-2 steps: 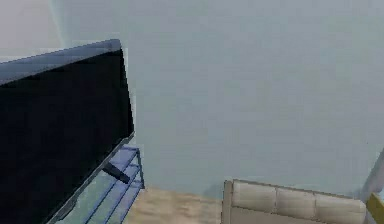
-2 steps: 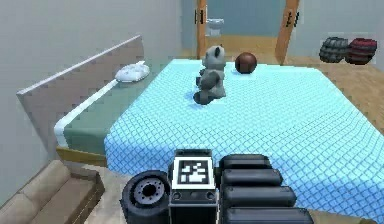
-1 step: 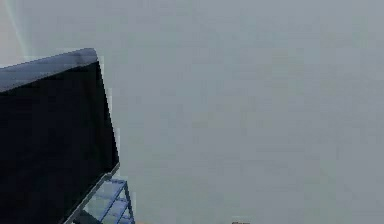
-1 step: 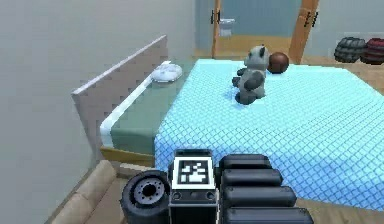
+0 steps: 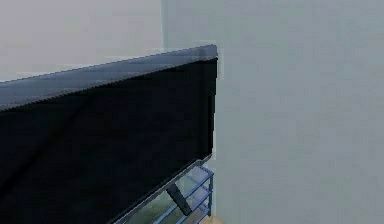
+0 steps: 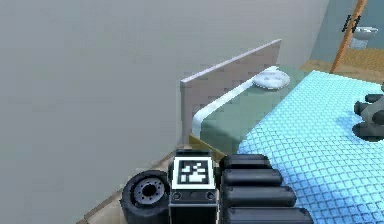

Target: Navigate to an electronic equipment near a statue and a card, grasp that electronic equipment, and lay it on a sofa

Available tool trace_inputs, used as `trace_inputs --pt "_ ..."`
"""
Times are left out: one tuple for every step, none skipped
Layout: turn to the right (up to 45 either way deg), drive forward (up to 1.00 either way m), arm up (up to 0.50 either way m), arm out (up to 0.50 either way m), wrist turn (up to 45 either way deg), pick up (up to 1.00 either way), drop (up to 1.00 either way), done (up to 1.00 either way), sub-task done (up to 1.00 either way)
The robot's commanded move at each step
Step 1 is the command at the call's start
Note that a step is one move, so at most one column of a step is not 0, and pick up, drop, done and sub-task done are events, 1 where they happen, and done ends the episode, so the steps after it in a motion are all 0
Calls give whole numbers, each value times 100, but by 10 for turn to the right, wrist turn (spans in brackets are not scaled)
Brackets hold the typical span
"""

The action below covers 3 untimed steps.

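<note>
Foot of the screen: small and dark, at 6 o'clock in the forward view. Rests at the blue stand (image 5: 203, 182), just below the lower corner of the screen (image 5: 100, 140). Long axis judged to run roughly from 11 to 5 o'clock in that view, but too small to confirm.

Screen: large, black, spanning 9 o'clock to centre, top edge rising toward 1 o'clock. Bare wall (image 5: 300, 110) from 12 to 4 o'clock.

Governing relation: screen's foot lies ahead of the base, low and near, whereas the arm side view faces a bed.

Arm (image 6: 250, 185): at 6 o'clock of the arm side view, marker (image 6: 192, 172) at its end. Gripper (image 6: 148, 196): dark round body at 8 o'clock from the marker. Far end not resolvable, so finger state cannot be told, nor whether anything is held.

Beyond the arm: bed (image 6: 300, 130) from 1 to 3 o'clock, headboard (image 6: 230, 72) at 12 to 1 o'clock. White round thing (image 6: 268, 78) on the bed near the headboard. Dark thing (image 6: 372, 115) on the quilt at 3 o'clock.

Judged requirement: rotate the base until the electronic equipment falls on the arm's side, then extend. Align the approach across its long axis.
</note>
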Motion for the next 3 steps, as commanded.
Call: trace_inputs --pt "0 0 0 48 0 0 0 0 0" --pt "0 0 0 0 390 0 0 0 0" --pt "0 0 -40 0 0 0 0 0 0"
